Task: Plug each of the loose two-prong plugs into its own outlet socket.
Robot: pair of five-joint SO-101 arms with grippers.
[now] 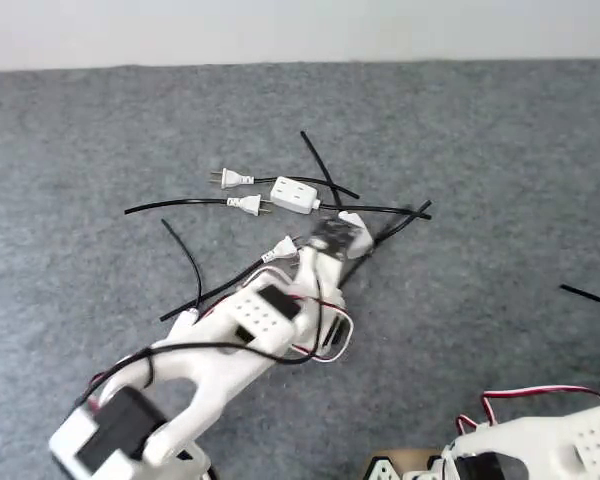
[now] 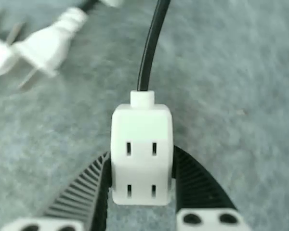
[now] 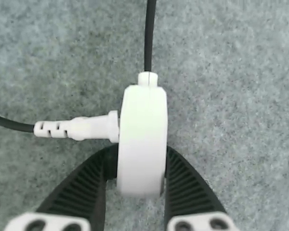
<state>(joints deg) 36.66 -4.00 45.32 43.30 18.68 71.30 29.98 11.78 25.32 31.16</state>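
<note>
Loose plug (image 2: 43,45) near empty socket (image 2: 142,130) | L hand (image 2: 140,159) clamps it | R hand (image 3: 140,151) clamps plugged socket (image 3: 142,115)

A loose plug (image 2: 49,44) is blurred, and the right arm (image 1: 555,445) is cut off.

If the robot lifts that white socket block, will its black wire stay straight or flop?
Probably flop: the black wire is thin and already curves. The white socket block looks like hard plastic with flat sides, so the fingers likely grip it without it rolling or squashing.
</note>
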